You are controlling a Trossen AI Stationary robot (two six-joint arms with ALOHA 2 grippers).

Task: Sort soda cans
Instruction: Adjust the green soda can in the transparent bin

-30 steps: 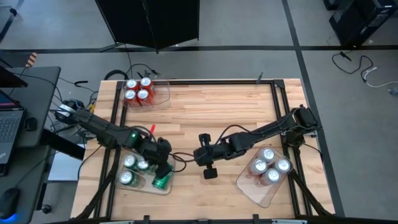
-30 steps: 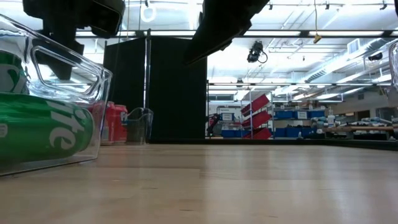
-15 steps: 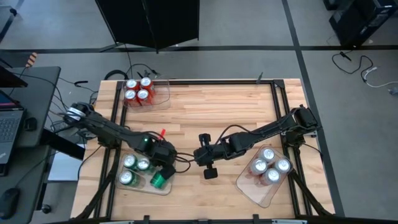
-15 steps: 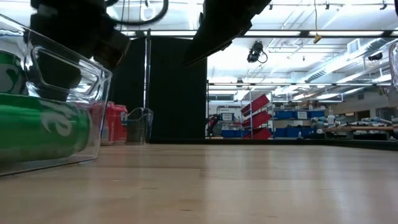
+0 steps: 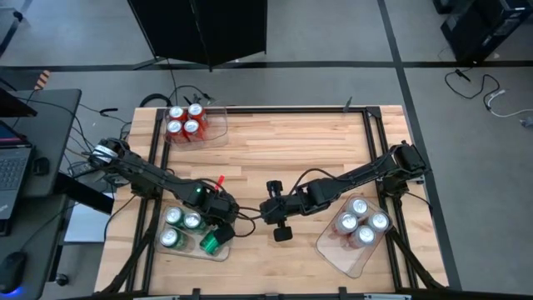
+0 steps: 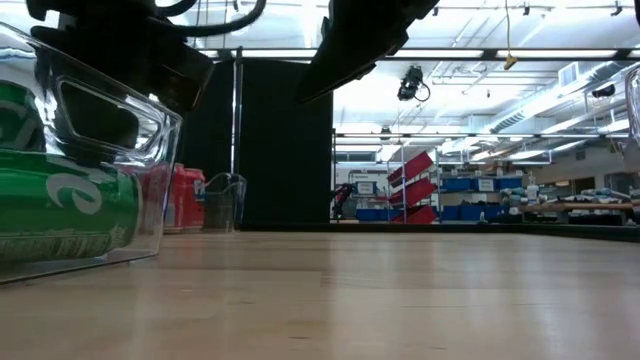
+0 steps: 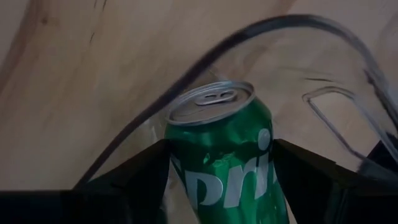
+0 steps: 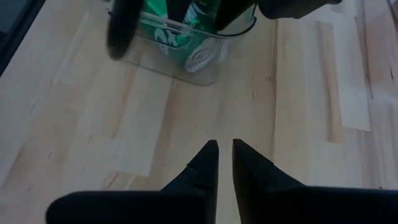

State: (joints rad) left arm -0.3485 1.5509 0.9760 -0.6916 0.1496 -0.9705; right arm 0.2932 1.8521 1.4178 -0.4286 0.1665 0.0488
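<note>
A green soda can lies on its side in the clear tray at the table's near left, beside three upright green cans. My left gripper reaches steeply down into that tray and is part open around the lying can, whose silver top points away from the wrist. In the low view the can rests along the tray's floor. My right gripper hangs shut over bare wood at mid-table, holding nothing. My left gripper has the green can between its two fingers, one finger beside each curved side, around the can's middle. The fingers come from above, slanting steeply down, and lie across the can. The can lies on its side on the tray's floor.
A clear tray with several red cans stands at the far left corner. Another clear tray with several silver cans sits at the near right. Bare wood spreads across the middle and far right of the table. Black frame rails edge the table.
My left gripper has sunk deeper into the near-left tray and tipped a little steeper. The green can between its fingers has shifted slightly toward the table's left inside the tray, still lying on its side.
</note>
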